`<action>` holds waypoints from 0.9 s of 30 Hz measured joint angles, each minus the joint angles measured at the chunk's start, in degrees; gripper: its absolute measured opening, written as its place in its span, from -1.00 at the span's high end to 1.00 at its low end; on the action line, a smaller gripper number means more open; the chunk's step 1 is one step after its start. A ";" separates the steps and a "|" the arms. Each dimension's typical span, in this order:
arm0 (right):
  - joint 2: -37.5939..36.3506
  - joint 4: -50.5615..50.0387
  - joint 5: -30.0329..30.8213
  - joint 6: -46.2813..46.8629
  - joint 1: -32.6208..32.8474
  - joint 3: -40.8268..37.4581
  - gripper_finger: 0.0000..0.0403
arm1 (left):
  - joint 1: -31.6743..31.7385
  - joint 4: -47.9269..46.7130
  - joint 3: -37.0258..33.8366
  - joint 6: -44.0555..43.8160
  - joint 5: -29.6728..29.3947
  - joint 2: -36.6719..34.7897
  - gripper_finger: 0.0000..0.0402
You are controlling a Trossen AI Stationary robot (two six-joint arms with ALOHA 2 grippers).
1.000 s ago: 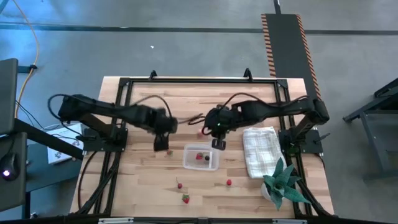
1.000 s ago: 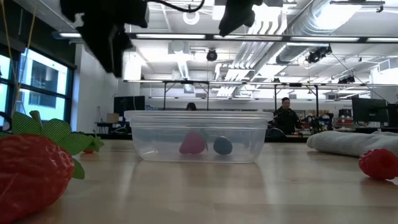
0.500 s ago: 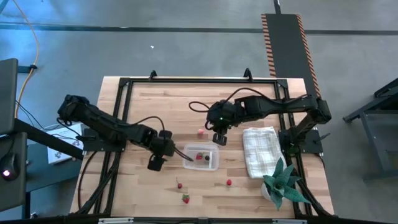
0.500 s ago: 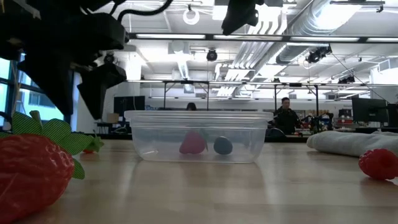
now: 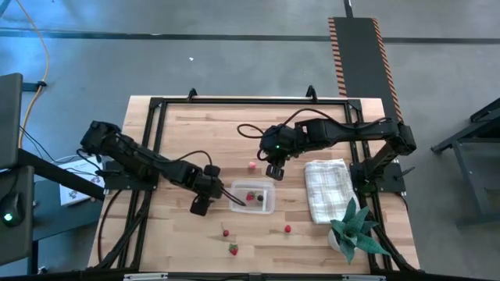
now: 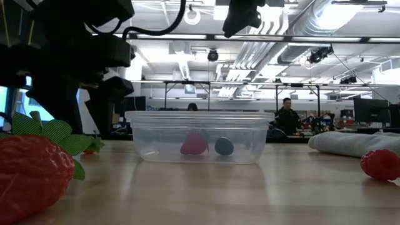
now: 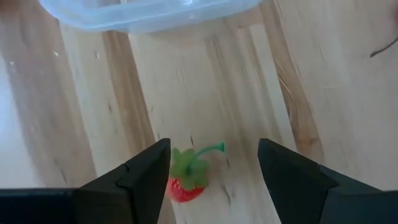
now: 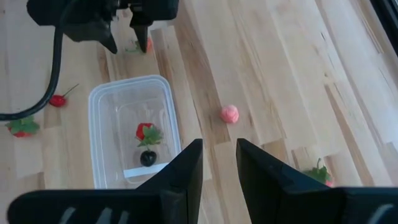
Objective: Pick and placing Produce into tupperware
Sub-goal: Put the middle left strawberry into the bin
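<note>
Lowered since a second ago to just beside the tupperware (image 5: 253, 197), shows the left gripper (image 5: 199, 208) spread empty over a loose strawberry (image 7: 186, 180), the right gripper (image 5: 274, 173) parted, empty; counts two pieces boxed, several still on the table (image 5: 180, 125)

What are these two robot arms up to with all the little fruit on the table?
They are collecting toy fruit into a clear plastic container, which already holds a strawberry and a dark berry. The left hand, open and empty, hangs low just beside the container, over a strawberry lying on the wood between its fingers. The right hand waits empty above the table, behind the container and near a pink fruit. More strawberries lie loose on the table.
</note>
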 joint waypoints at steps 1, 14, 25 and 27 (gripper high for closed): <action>0.00 -0.01 0.00 0.01 0.01 0.00 0.55 | 0.00 0.28 0.00 0.00 0.00 0.38 -0.16; 0.02 -0.40 0.00 0.01 0.00 -0.02 0.55 | 0.00 0.20 0.00 -3.94 -0.58 1.73 0.62; 0.04 -0.47 0.00 -0.01 0.01 -0.02 0.55 | 0.02 -1.95 3.77 -8.19 -0.68 1.73 0.98; 0.04 -0.49 0.00 -0.01 0.00 -0.02 0.55 | 0.02 -3.47 6.16 -7.55 -1.84 1.73 0.99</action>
